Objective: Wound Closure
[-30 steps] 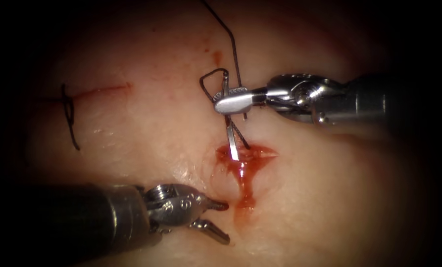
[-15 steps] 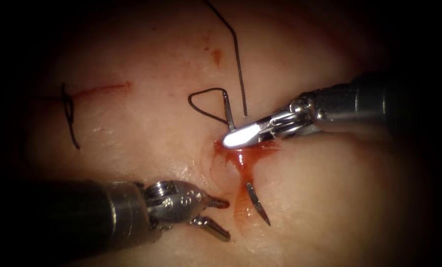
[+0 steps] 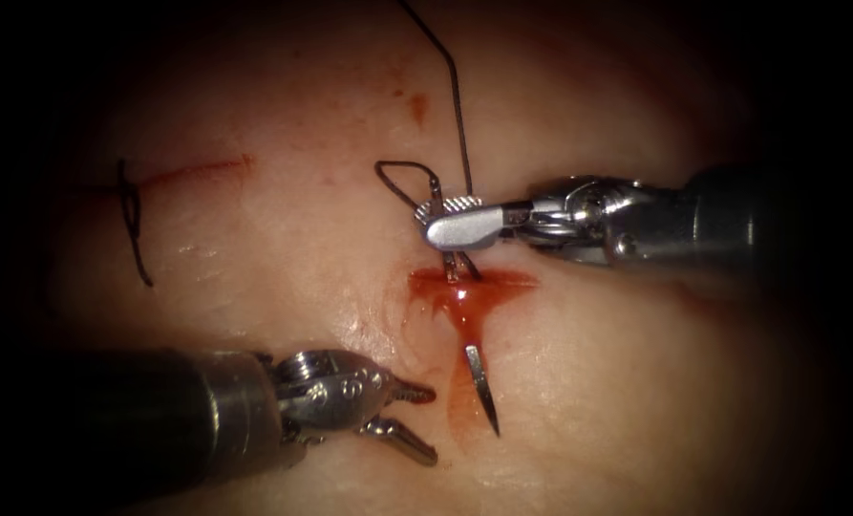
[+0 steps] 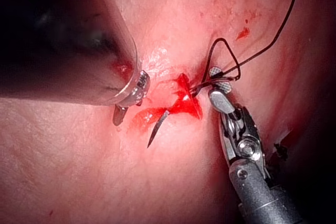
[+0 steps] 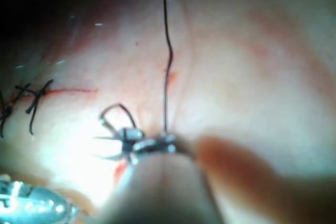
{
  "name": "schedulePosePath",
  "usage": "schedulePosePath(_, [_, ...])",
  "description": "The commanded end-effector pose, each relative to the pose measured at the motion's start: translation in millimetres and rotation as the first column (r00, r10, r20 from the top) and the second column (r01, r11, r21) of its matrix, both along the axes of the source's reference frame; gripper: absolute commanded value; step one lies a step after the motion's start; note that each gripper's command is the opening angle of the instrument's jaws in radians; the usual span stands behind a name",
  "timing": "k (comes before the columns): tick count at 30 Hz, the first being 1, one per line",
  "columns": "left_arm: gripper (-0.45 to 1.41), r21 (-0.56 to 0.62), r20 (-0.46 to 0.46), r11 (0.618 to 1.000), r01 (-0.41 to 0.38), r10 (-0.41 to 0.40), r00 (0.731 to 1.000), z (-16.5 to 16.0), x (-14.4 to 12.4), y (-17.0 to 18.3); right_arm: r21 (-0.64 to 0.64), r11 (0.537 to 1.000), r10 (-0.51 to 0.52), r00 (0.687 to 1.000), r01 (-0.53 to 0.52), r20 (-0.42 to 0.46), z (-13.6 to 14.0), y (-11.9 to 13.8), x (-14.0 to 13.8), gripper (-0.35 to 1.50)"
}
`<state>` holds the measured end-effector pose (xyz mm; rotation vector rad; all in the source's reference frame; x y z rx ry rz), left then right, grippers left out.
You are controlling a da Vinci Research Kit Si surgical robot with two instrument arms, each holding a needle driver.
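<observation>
- Two tools: right tool point(image 3: 457, 229) open around needle point(image 3: 481, 387) near its swaged end, just above the cut point(image 3: 474, 282); point out of tissue point(image 3: 636, 382) below.
- Left tool point(image 3: 409, 420) jaws apart, empty, near the point.
- Risk: thread point(image 3: 453, 86) loop beside the right jaws could snag.

A dark tied stitch point(image 3: 132, 210) crosses one end of a thin red line point(image 3: 202, 173).

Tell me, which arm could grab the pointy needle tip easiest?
Probably the left. Its end effector is open, holds nothing, and sits beside the needle tip poking out of the tissue. The right end effector is open around the needle's tail end.
</observation>
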<state>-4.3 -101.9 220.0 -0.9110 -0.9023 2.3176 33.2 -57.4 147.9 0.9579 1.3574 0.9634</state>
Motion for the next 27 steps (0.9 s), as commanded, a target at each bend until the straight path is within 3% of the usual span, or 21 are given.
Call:
schedulePosePath(1, [0.71,-0.021,0.009,1.000,-0.008,0.008,1.000,0.6,-0.5,-0.7,-0.081,0.997,0.008,1.000,-0.006,0.017,1.0,-0.2,-0.3,1.31])
schedulePosePath(3, [0.71,-0.083,0.040,0.996,-0.012,0.015,0.999,0.5,-0.7,-0.6,-0.166,0.986,0.015,0.998,-0.006,0.053,1.2,0.5,-1.6,1.31])
schedulePosePath(7, [0.71,-0.220,0.118,0.975,-0.021,0.048,0.992,0.2,-1.3,-0.5,-0.187,0.982,0.010,0.992,0.015,0.129,0.9,1.5,-4.0,1.42])
schedulePosePath(11, [0.78,-0.362,0.195,0.932,-0.018,0.095,0.976,-0.7,-2.1,-0.6,-0.211,0.977,-0.014,0.991,0.042,0.134,-0.1,1.8,-6.5,1.40])
schedulePosePath(16, [0.81,-0.447,0.242,0.894,0.024,0.095,0.966,-2.1,-2.9,-0.4,-0.245,0.966,-0.052,0.991,0.081,0.121,-1.9,1.1,-9.1,1.30])
schedulePosePath(27, [0.83,-0.537,0.261,0.841,0.069,0.087,0.961,-4.5,-3.4,1.2,-0.266,0.957,-0.078,0.988,0.111,0.131,-2.6,-0.4,-9.6,1.30])
